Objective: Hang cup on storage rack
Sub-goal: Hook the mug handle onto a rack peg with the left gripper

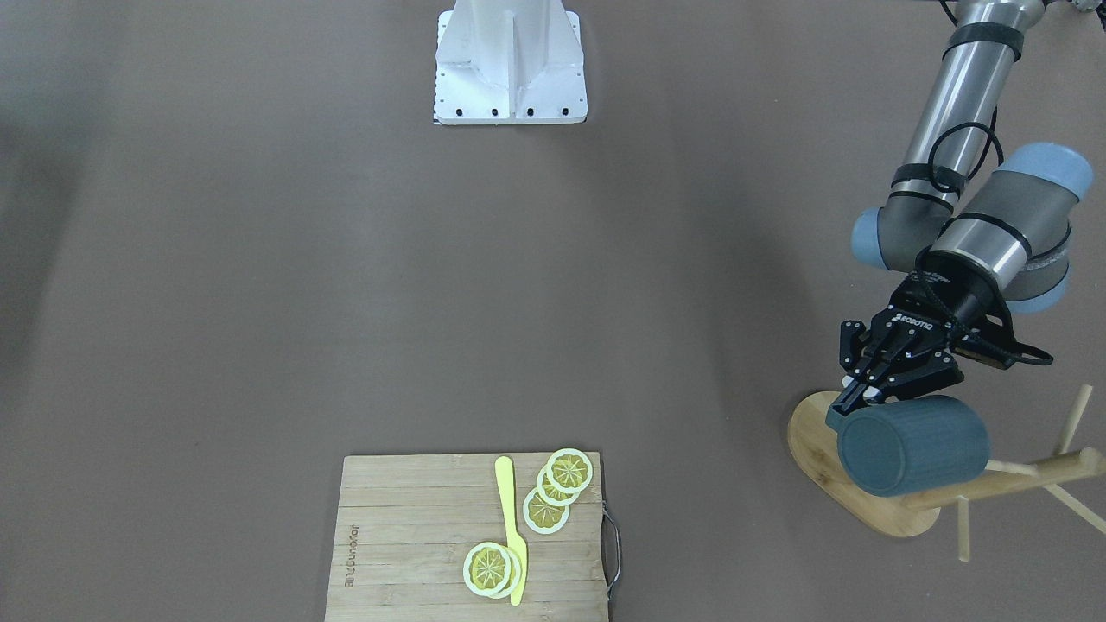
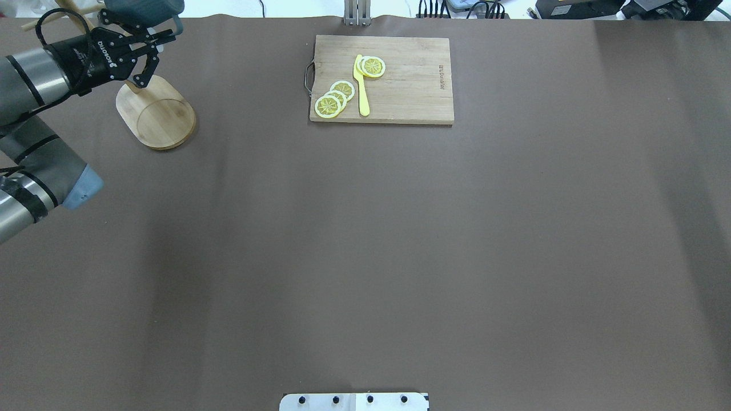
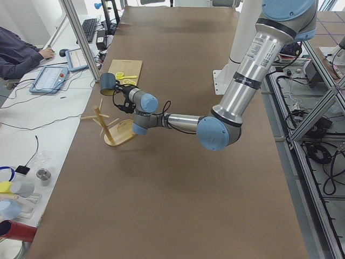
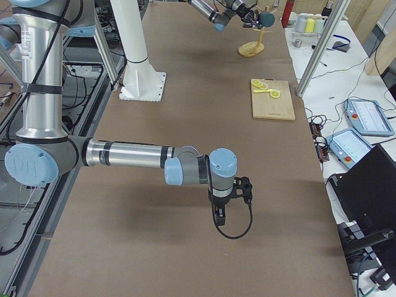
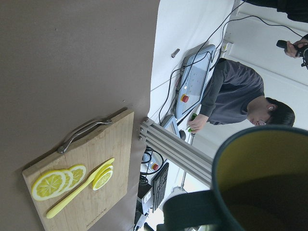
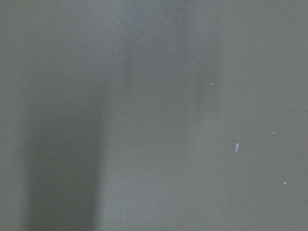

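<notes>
Near, the right gripper [image 4: 221, 216] hangs low over the table [image 4: 185, 253]; far off, the cup [image 4: 267, 19] is above the storage rack [image 4: 251, 49].

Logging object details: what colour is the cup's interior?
Yellow-olive, against a slate-blue outside. The cup shows it best in the left wrist view.

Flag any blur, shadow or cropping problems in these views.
Right wrist view: only bare table with a soft shadow band on the left, nothing to judge focus by. Left wrist view: cup crowds the lower right corner, cut off by the frame; cutting board is sharp. Overhead view: cup cropped by the top edge. Front-facing view: even light, no glare.
</notes>
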{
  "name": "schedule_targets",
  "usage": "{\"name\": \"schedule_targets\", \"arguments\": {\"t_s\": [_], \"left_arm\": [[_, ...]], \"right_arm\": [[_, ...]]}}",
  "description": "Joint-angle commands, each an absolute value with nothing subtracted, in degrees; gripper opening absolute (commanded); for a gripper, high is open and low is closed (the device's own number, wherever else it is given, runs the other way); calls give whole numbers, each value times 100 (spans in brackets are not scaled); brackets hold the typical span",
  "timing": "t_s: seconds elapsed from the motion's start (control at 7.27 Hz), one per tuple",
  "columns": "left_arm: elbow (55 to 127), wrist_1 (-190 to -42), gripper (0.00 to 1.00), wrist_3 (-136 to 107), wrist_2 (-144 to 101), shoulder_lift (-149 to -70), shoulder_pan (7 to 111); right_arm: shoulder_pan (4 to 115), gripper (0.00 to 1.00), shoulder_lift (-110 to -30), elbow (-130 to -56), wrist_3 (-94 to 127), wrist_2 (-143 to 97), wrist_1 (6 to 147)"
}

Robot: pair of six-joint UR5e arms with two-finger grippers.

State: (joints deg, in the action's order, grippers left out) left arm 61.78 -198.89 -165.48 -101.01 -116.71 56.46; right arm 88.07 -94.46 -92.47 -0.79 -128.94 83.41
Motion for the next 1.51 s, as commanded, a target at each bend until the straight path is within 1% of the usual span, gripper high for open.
{"name": "schedule_targets", "arguments": {"t_s": [0.0,0.69,1.38], "left_arm": [[5802,-20345,0,-16646,-10107,-11663,5713],[5204,-20759,0,-16647,-10107,-11654,5722],[4992,-20760,0,-16646,-10090,-11663,5739]], "right_arm": [[8807,100,-9448,-9255,-79,-12894,8332],[8807,100,-9439,-9290,-79,-12867,8332],[8807,100,-9439,-9299,-79,-12876,8332]]}}
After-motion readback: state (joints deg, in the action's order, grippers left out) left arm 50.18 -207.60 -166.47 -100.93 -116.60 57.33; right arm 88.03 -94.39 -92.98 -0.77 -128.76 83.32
